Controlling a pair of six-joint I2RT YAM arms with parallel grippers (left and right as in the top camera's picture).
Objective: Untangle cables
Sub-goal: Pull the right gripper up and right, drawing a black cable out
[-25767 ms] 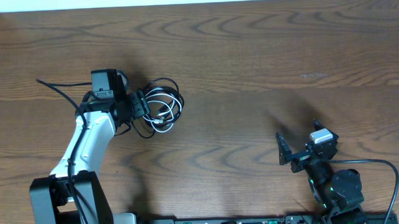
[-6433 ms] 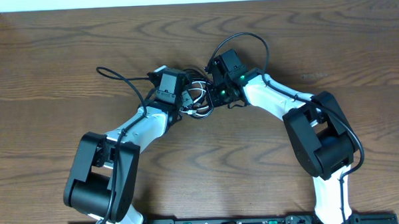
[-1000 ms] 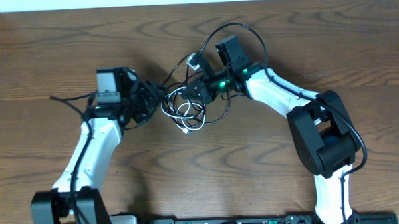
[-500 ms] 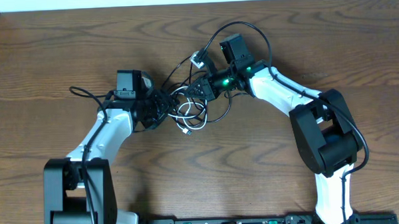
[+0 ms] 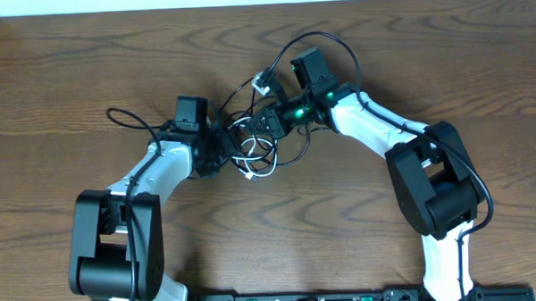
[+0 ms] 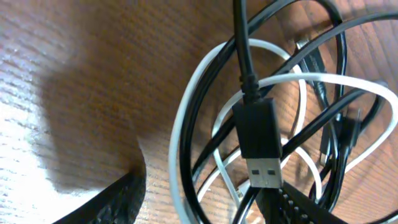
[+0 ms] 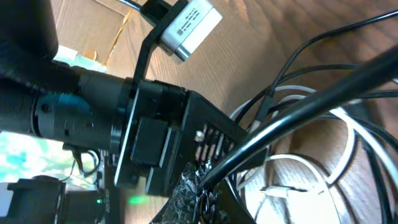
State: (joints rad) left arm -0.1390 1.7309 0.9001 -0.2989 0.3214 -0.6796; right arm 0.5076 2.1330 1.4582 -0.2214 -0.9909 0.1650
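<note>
The 2 cables lie in 1 knot of loops near the middle of the table (image 5: 86, 67), between the 2 arms. The black cable (image 6: 244, 56) and the white cable (image 6: 180, 124) cross each other several times, with white loops threaded through the black ones.

The left claw (image 6: 204, 198) is at the left edge of the knot, its jaws partly open. Its 2 fingers (image 6: 118, 199) stand apart on either side of the loops and are not clamped on either cable. In the left wrist view a black plug (image 6: 258, 143) with a metal end hangs over the loops, close above the right-hand finger.

The right claw (image 7: 199, 186) is at the upper right edge of the knot, fully closed, with a run of the black cable going into its pinched tips and rising away to the right.

From above, 1 small white plug (image 5: 251, 176) lies on the table at the lower edge of the knot. The right wrist camera (image 5: 261, 82) sticks up just above the knot.
</note>
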